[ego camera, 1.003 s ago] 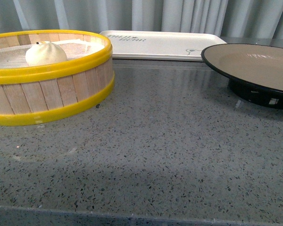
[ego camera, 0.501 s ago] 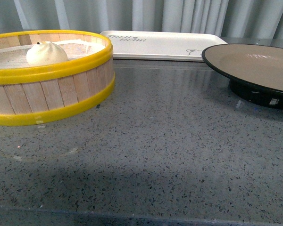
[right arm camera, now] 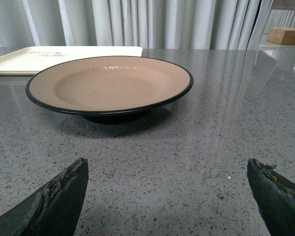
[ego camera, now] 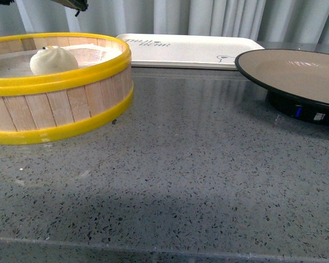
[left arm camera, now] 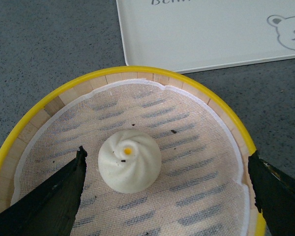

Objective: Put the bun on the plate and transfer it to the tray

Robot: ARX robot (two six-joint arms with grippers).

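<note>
Vs half a sec ago, our left gripper (left arm camera: pixel 165 156) has come in over the steamer basket (left arm camera: pixel 132 70), a dark tip now showing at the front view's top-left edge. We judge the pickup reach is starting, w/ nothing yet on tray (ego camera: pixel 186 52) or plate (right arm camera: pixel 108 81). Its jaws are spread wide, holding nothing, and the right gripper (right arm camera: pixel 167 167) is likewise spread, facing the plate. The bun (left arm camera: pixel 129 161) sits on the basket's mesh betw. the left fingertips, nearer one, untouched.
</note>
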